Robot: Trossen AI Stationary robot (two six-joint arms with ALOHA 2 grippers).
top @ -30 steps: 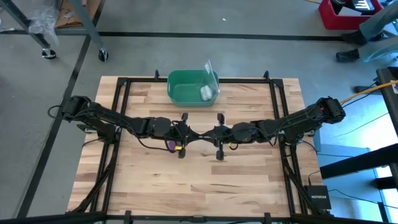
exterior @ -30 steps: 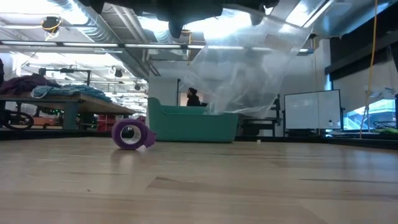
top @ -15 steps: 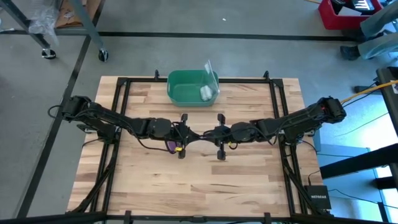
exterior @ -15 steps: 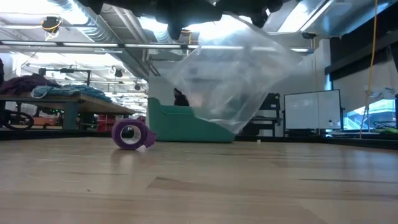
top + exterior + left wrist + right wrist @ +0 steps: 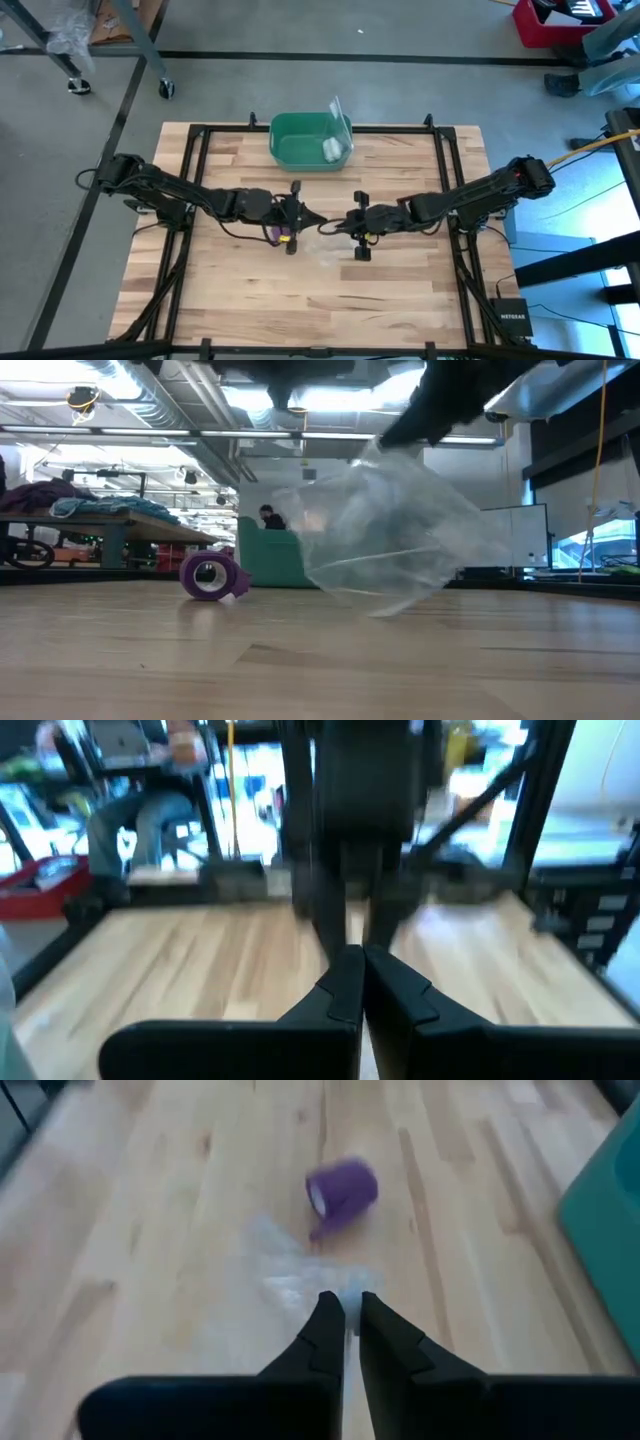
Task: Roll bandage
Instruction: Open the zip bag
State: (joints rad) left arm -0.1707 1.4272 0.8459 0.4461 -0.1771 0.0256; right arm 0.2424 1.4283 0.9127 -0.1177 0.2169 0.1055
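The bandage [image 5: 273,234] is a small purple roll lying on the wooden table under my left arm. Its hollow core faces the low view [image 5: 210,575], and a short loose tail sticks out beside it. It also shows in the right wrist view [image 5: 342,1188]. A clear plastic bag [image 5: 385,530] hangs below my right gripper [image 5: 350,1305], which is shut on it above the table's middle. My left gripper [image 5: 362,960] hovers shut just left of it [image 5: 310,221], with nothing visible between its fingers. My right gripper pinches the clear bag's upper edge [image 5: 350,1285] between its two fingers, slanting down from the table's right side. The bag hangs slack and billowed below the fingers. Its lowest corner [image 5: 385,610] is close to the table; whether it touches, I cannot tell.
A green bin [image 5: 300,140] stands at the table's far middle with a small white roll [image 5: 330,150] inside. A black frame [image 5: 200,130] runs round the tabletop. Bare wood lies toward the near edge.
My right gripper has tipped downward and sunk a little toward the table. The clear bag, which was spread high above the table, has swung down with it and now hangs low. The purple roll has stayed in place.
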